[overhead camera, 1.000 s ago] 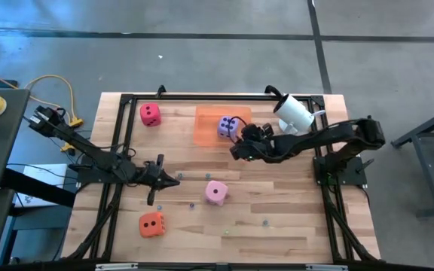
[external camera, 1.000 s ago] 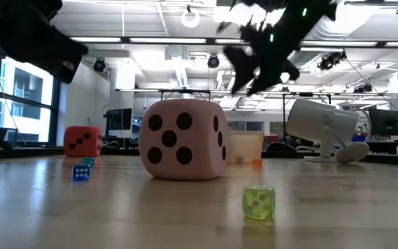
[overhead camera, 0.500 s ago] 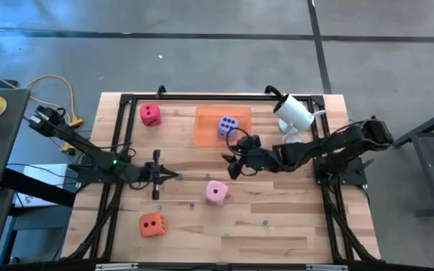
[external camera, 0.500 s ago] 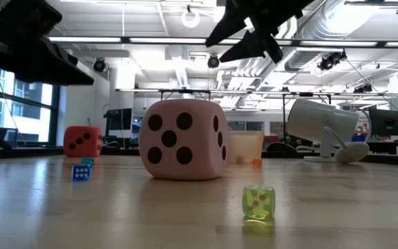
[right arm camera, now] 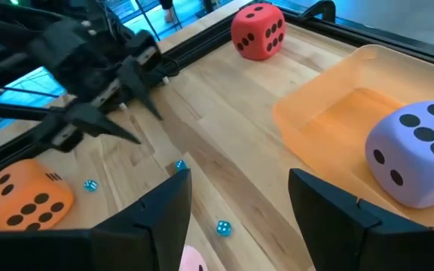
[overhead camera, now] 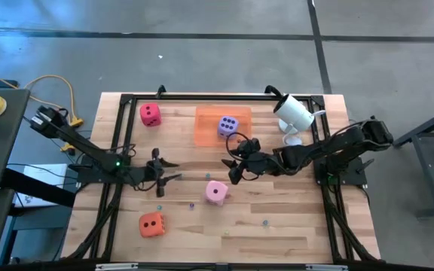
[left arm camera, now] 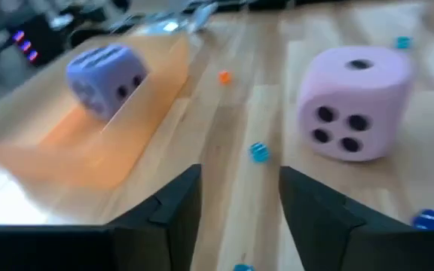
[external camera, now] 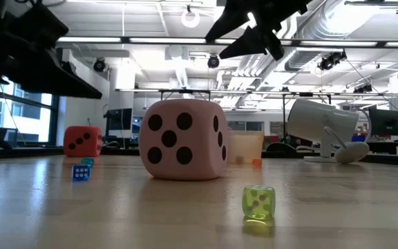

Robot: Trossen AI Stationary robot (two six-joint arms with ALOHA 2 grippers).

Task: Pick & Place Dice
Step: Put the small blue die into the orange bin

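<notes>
1. Soft purple cube die (overhead camera: 228, 126) sits inside translucent orange square tray (overhead camera: 206, 129), apparently delivered.
2. Right gripper (overhead camera: 232, 167) hangs over table near soft light-pink cube die (overhead camera: 216, 192), fingers apart, empty.
3. Left gripper (overhead camera: 170, 170) parted, empty, nearby.

Purple die (overhead camera: 227, 126) with dark pips, translucent orange tray (overhead camera: 206, 128), light pink die (overhead camera: 216, 192), red-magenta die (overhead camera: 151, 114), orange die (overhead camera: 151, 223)

Ceiling strip lights (external camera: 150, 39) are glowing bright in the low view, turning the arms into black silhouettes. The table (overhead camera: 277, 226) is lying evenly lit from above, with only faint shadows. The left wrist view is smearing with blur across the tray (left arm camera: 89, 150) and pink die (left arm camera: 353, 102); the right wrist view is staying crisp.
</notes>
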